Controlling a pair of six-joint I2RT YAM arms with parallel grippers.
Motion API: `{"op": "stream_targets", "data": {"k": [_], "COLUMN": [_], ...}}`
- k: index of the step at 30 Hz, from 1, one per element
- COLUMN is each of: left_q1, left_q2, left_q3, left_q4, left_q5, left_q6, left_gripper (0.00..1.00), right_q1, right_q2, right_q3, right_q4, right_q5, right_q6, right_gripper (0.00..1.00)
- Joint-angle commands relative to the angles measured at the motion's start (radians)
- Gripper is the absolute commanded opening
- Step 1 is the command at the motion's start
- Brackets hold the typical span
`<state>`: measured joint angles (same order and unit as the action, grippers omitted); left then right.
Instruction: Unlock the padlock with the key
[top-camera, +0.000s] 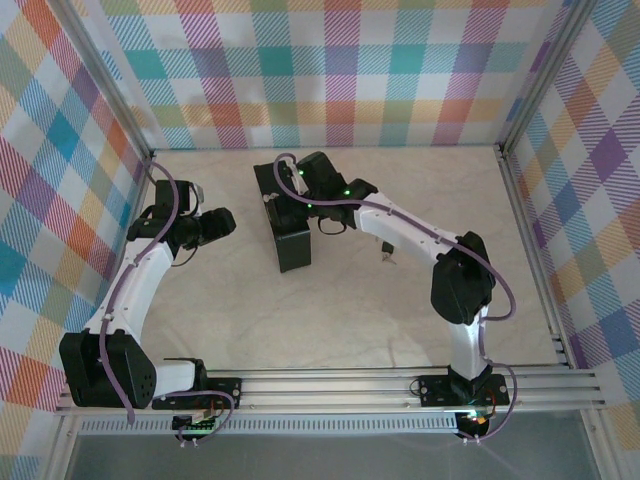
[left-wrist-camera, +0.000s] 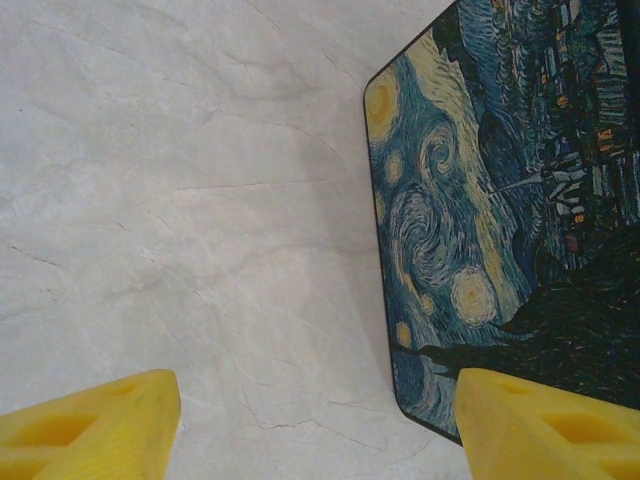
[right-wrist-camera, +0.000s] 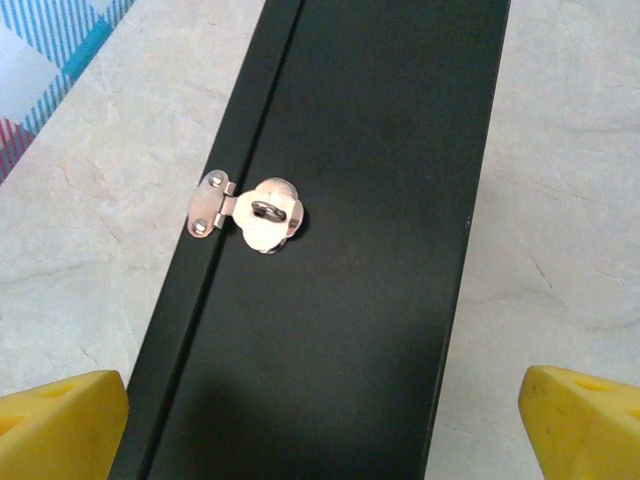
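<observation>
Top external, left to right: left arm bends in along the left side of the pale marble-look bench. Its wrist is well apart from the dark rectangular box at mid-bench. Box stands on a narrow side, long axis running away from the arm bases.

Left wrist: we see the left end effector partly open, yellow fingertips apart, bare bench between them, nothing held. On the right of that view is the box's blue-and-yellow starry-night painted lid, turned toward this camera. The right-hand fingertip overlaps the lid's near corner in the picture; we can't tell whether they touch.

Right wrist: we look down on the box's plain black face. Small silvery metal hasp lies closed across the lid seam, flap seated over its staple. Right end effector is spread wide, one yellow fingertip to each side of the black face, gripping nothing.

Back in top external: right arm reaches from its base at the near right over to the box, green lights lit on its wrist. Right of the box, under that forearm, a tiny dark padlock with a silvery glint sits on the bench as far as we can tell. It is near the box, not touching it. At this size we can't tell whether its shackle is shut.
</observation>
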<state>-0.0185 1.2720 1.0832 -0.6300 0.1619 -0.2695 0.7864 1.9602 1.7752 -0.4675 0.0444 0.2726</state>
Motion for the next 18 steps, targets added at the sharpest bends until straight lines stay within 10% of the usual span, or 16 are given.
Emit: {"op": "stream_targets", "data": {"k": [1,18], "left_q1": [0.010,-0.001], "left_q2": [-0.018,-0.031], "left_q3": [0.001,-0.023], "left_q4": [-0.027,-0.029], "left_q5": [-0.019,-0.022], "left_q6": [-0.008,-0.012], "left_gripper": [0.73,0.73], "right_q1": [0.023,0.047], "right_q2": [0.015,0.102], "right_q3": [0.033,0.122], "right_q4": [-0.034,-0.126], "right_q5": [0.009,-0.018], "right_q6": [0.003,0.042], "right_gripper": [1.00,1.00]}}
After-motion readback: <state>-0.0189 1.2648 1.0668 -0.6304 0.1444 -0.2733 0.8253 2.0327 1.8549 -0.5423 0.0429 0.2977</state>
